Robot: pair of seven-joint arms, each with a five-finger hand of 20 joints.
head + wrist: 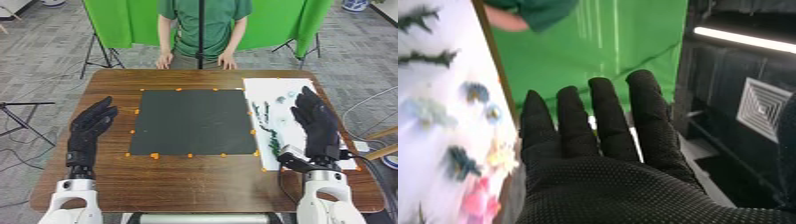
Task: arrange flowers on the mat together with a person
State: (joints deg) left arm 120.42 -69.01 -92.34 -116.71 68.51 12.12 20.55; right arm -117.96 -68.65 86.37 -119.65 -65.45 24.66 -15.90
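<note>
Right hand (317,125): fingers straight, nothing held, over white sheet (265,86). Flowers (270,142) on sheet beside it, some pink (480,202), some blue. Dark mat (191,122) mid-table, left of sheet. Left hand (87,131): fingers loosely extended, empty, over table (191,187) left of mat.

The head view looks forward and down from above the near side of the wooden table (195,185), far enough back to frame the whole tabletop. The right wrist view looks from close range over the right hand (317,120) (its glove looms large) towards the green curtain (124,20). Both share that hand, the curtain across the head frame's top, and the white sheet (258,86) at its right.
</note>
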